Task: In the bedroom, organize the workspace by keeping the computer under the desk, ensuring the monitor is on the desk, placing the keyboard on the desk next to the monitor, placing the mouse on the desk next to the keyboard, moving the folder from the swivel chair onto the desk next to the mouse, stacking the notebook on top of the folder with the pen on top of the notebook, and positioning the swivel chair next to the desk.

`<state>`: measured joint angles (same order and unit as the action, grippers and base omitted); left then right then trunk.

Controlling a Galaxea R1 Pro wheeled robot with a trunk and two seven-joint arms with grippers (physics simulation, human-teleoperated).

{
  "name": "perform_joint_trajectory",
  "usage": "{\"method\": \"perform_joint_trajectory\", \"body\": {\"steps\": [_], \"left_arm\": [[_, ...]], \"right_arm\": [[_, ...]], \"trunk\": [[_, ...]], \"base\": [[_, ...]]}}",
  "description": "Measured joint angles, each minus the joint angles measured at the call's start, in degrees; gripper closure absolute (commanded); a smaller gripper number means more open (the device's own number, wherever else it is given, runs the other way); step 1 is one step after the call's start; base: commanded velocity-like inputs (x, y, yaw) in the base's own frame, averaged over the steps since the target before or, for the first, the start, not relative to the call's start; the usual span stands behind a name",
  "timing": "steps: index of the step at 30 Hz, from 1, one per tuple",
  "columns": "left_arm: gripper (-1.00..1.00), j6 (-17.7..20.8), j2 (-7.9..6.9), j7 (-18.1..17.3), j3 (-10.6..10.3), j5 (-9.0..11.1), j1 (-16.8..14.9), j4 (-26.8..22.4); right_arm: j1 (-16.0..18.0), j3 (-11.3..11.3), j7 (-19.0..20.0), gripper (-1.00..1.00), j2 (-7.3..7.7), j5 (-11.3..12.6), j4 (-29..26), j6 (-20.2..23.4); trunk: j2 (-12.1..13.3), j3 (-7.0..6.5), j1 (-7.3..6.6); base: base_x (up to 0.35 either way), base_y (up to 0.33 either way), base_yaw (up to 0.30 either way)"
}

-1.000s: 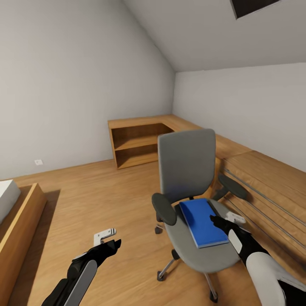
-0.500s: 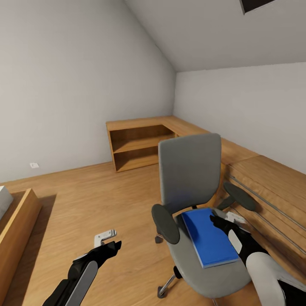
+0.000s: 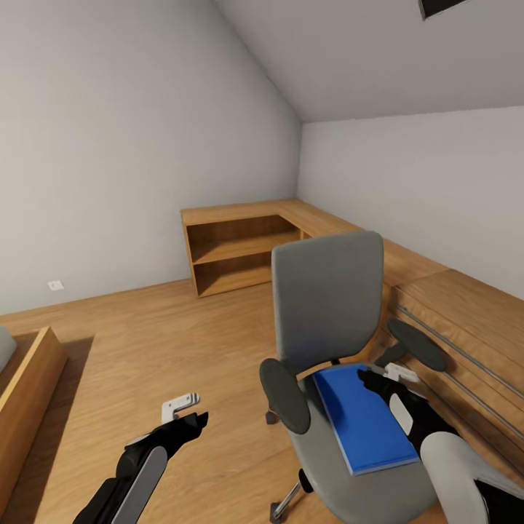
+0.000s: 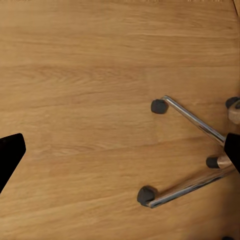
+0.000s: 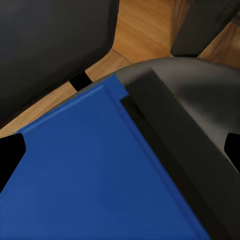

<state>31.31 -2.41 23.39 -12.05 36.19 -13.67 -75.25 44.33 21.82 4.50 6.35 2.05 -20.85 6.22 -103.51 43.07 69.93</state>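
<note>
While head view puts folder [image 3: 364,421] flat on swivel chair [image 3: 331,306] seat, right gripper [image 3: 375,380] poised above its far corner, jaws spread; right wrist closeup catches folder's edge. Left gripper [image 3: 191,421] open over floor [image 4: 90,90]; left wrist catches chrome base.

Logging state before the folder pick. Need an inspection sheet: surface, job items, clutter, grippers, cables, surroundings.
Surface: wood floor; no desk seen.
Job's things: folder lies flat on the seat of the swivel chair; chrome chair base on castors in the left wrist view.
Clutter: nothing seen.
Grippers: right gripper open, over the folder's far corner, contact not clear. Left gripper open, empty, over bare floor.
Cables: nothing seen.
Surroundings: wooden corner shelf unit, white walls, sloped ceiling, skylight, wall socket, wooden bed frame.
</note>
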Motion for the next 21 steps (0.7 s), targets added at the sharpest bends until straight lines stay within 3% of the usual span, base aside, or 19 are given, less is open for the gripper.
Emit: {"method": "perform_joint_trajectory", "body": {"steps": [5,9,16,21], "left_arm": [[-1.00,-0.06,0.01,0.01,0.08,0.03,0.00,-0.30],[-1.00,-0.12,0.01,0.05,0.09,0.04,0.00,-0.87],[-1.00,-0.19,0.06,0.13,0.07,0.04,0.00,-1.38],[-1.00,-0.18,0.09,0.17,0.07,0.04,0.00,-1.45]], "right_arm": [[0.01,-2.98,-0.30,-1.00,-0.21,-0.40,0.02,0.19],[0.01,-4.77,-0.57,-1.00,-0.29,-0.53,0.03,0.26],[0.02,-5.83,-0.77,-1.00,-0.33,-0.58,0.03,0.37],[0.03,-5.97,-0.86,-1.00,-0.28,-0.55,0.03,0.39]], "trunk": [[0.00,0.00,0.00],[-1.59,0.71,0.87],[-4.40,1.97,2.41],[-4.41,1.97,2.42]], "base": [[0.005,0.000,0.000],[0.002,0.000,0.000],[0.000,0.000,0.000],[0.000,0.000,0.000]]}}
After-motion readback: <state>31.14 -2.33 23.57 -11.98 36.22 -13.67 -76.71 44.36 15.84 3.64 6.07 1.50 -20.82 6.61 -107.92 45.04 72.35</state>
